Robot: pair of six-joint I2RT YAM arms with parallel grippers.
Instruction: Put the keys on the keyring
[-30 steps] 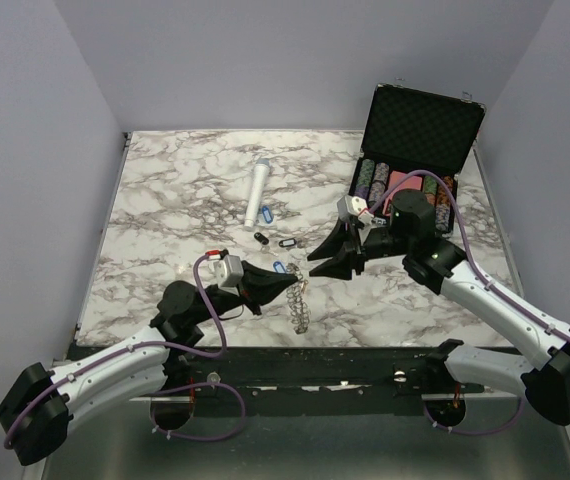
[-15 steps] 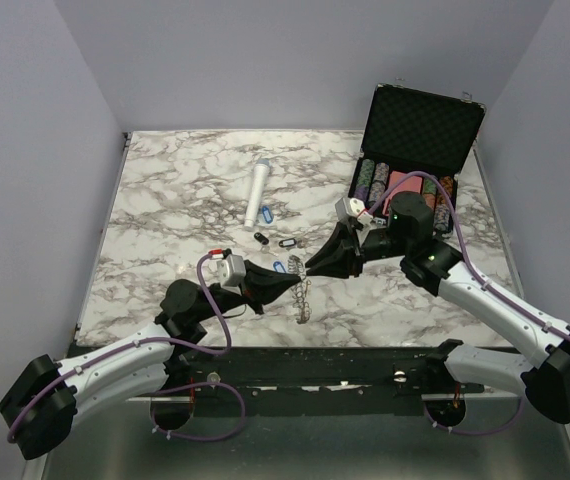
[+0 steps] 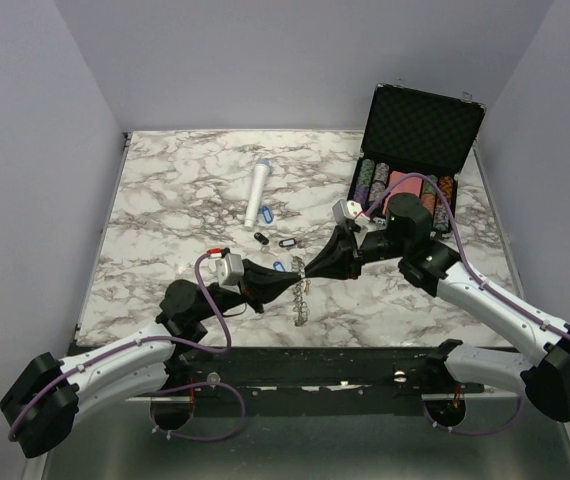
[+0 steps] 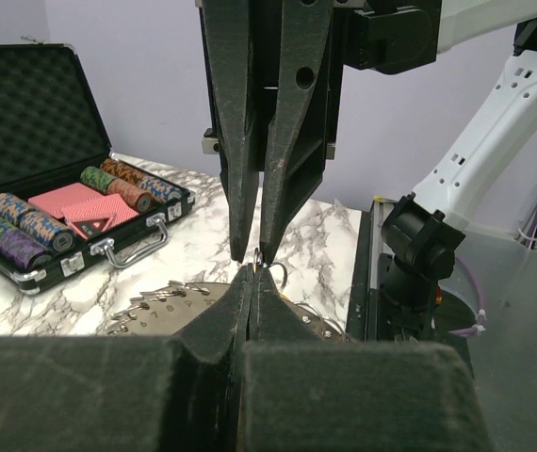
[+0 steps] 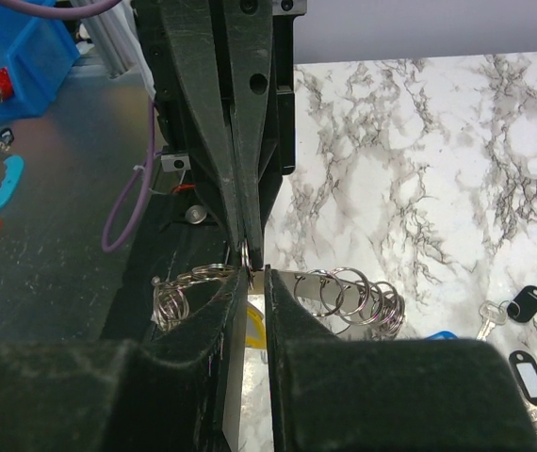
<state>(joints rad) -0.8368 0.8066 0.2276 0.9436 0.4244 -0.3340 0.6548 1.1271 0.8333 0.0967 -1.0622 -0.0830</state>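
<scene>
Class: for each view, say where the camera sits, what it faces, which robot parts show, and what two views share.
Top external: above and behind the arms, looking down on the table; both show.
Left wrist: on the left arm, facing the right gripper and case; own fingers show.
Right wrist: on the right arm, facing the left gripper and near edge; own fingers show.
Shared: both wrist views show the keyring.

Bright, even light, soft shadows; wrist-view foregrounds blurred.
</scene>
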